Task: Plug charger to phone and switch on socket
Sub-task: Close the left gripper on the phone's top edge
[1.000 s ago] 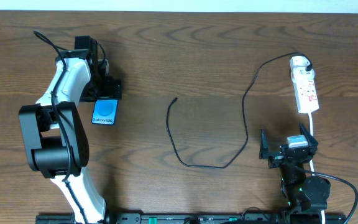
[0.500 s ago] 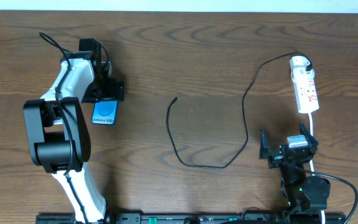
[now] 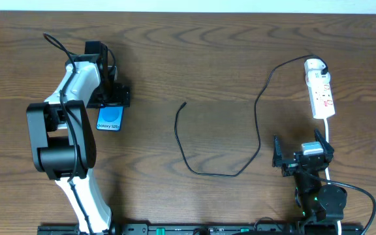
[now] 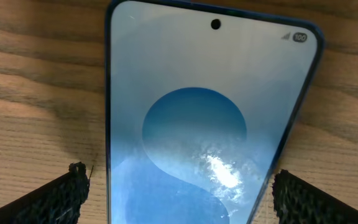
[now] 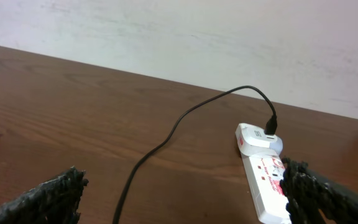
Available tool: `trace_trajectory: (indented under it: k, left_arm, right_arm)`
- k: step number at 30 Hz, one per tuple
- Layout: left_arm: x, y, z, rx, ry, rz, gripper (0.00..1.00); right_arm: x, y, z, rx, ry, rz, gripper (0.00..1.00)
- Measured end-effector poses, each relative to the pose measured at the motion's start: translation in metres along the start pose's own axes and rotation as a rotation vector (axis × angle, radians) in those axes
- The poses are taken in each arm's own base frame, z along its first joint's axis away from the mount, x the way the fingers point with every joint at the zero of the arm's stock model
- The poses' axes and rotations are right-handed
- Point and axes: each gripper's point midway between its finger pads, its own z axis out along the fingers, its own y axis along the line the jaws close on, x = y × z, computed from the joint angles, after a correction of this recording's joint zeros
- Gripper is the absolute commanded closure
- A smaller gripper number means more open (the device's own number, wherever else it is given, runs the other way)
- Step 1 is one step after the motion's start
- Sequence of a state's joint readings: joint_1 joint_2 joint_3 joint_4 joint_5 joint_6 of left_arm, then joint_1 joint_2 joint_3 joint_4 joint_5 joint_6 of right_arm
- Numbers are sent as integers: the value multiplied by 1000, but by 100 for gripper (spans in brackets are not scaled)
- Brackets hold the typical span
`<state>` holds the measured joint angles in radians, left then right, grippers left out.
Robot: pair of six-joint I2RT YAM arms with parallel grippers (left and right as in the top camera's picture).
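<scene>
The phone (image 3: 109, 118) lies flat at the left of the table, blue screen up; it fills the left wrist view (image 4: 204, 118). My left gripper (image 3: 110, 99) is open over the phone's far end, one finger on each side of it, with gaps to both edges. The charger cable (image 3: 256, 111) runs from the socket (image 3: 320, 96) at the far right and curls to a free plug (image 3: 185, 102) at table centre. My right gripper (image 3: 301, 158) is open and empty, just in front of the socket. The socket (image 5: 263, 177) and cable (image 5: 166, 140) also show in the right wrist view.
The socket's white cord (image 3: 328, 140) runs toward the front beside my right arm. A pale wall (image 5: 197, 37) stands behind the table's far edge.
My left arm has lowered slightly over the phone's far end. The phone, cable and right arm have not moved.
</scene>
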<state>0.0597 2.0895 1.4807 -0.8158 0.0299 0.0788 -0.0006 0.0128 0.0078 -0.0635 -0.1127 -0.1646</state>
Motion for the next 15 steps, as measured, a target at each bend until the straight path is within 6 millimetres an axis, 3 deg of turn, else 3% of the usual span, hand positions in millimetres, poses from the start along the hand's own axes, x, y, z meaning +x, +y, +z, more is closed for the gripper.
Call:
trace_trajectory:
  k: [15]
  left_arm:
    - [-2,-4,3,-6,-4,11,5]
  right_arm:
    - [0,0,0,0,0,0,1]
